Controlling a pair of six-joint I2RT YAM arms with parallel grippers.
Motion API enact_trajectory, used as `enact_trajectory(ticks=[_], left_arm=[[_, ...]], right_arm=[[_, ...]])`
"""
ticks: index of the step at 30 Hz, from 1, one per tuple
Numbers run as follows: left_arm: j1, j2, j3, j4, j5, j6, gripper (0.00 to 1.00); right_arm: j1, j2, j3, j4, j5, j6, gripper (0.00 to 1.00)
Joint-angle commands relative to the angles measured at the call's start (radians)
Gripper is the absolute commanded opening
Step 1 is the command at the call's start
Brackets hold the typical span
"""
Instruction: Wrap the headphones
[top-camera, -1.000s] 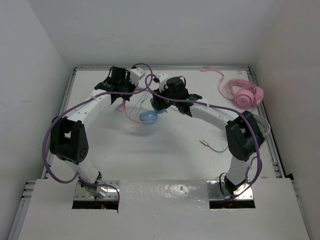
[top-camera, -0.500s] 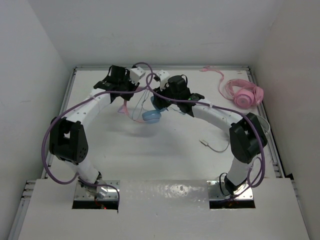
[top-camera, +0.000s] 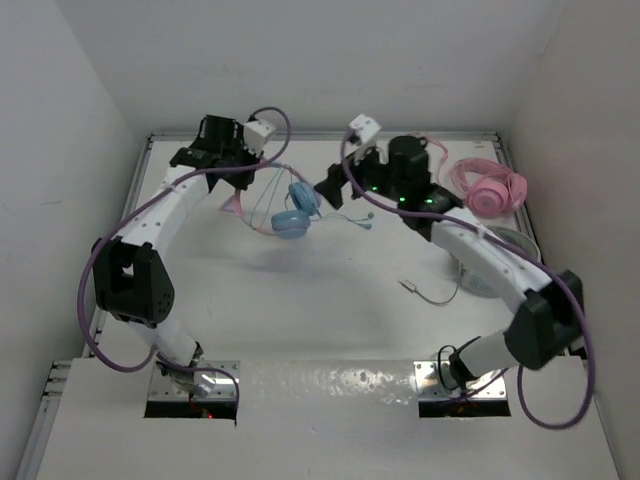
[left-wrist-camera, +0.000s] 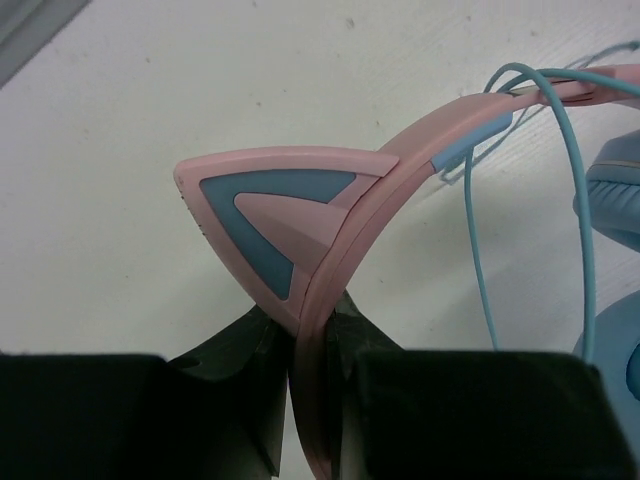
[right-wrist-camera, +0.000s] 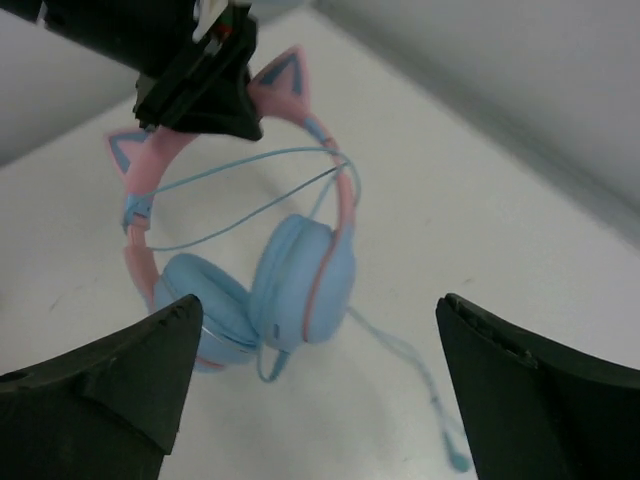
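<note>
The headphones (top-camera: 293, 211) have light blue ear cups (right-wrist-camera: 301, 273) on a thin pink cat-ear headband (left-wrist-camera: 396, 171). They hang over the table at the back middle, the cups close together. My left gripper (top-camera: 238, 186) is shut on the headband (left-wrist-camera: 312, 345) just below one cat ear (left-wrist-camera: 277, 208). The pale blue cable (left-wrist-camera: 477, 226) loops across the band and trails right to its plug (right-wrist-camera: 456, 461). My right gripper (top-camera: 335, 178) stands wide open just right of the cups, nothing between its fingers (right-wrist-camera: 120, 375).
All-pink headphones (top-camera: 487, 186) lie at the back right with a pink cable (top-camera: 428, 143) behind them. A pale cable with a plug (top-camera: 424, 291) lies at mid right. Larger white-grey headphones (top-camera: 520, 246) show partly behind the right arm. White walls enclose the table.
My right gripper has opened wide and drawn back to the right, away from the ear cups. The left gripper has shifted slightly left and back, still on the headband.
</note>
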Motion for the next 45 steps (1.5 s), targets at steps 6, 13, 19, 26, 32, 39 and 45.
enact_trajectory(ticks=[6, 13, 19, 26, 32, 39, 45], left_arm=[[0.045, -0.118, 0.201, -0.023, 0.159, -0.073, 0.00], [0.037, -0.124, 0.339, -0.075, 0.165, -0.135, 0.00], [0.023, -0.126, 0.375, -0.099, 0.165, -0.132, 0.00], [0.019, -0.129, 0.399, -0.119, 0.191, -0.130, 0.00], [0.017, -0.114, 0.442, -0.145, 0.205, -0.127, 0.00], [0.019, -0.098, 0.468, -0.159, 0.226, -0.136, 0.00], [0.162, -0.011, 0.546, -0.115, 0.536, -0.357, 0.00]], right_arm=[[-0.135, -0.199, -0.292, 0.448, -0.042, -0.012, 0.09], [-0.148, 0.077, -0.361, 0.761, -0.294, -0.080, 0.92], [-0.122, 0.314, -0.339, 1.098, -0.324, 0.017, 0.95], [-0.082, 0.528, -0.176, 1.104, -0.233, 0.031, 0.94], [-0.054, 0.657, -0.027, 1.049, -0.143, 0.039, 0.95], [-0.051, 0.697, 0.065, 0.865, -0.104, 0.026, 0.21], [-0.014, 0.587, -0.139, 0.900, -0.089, -0.035, 0.00]])
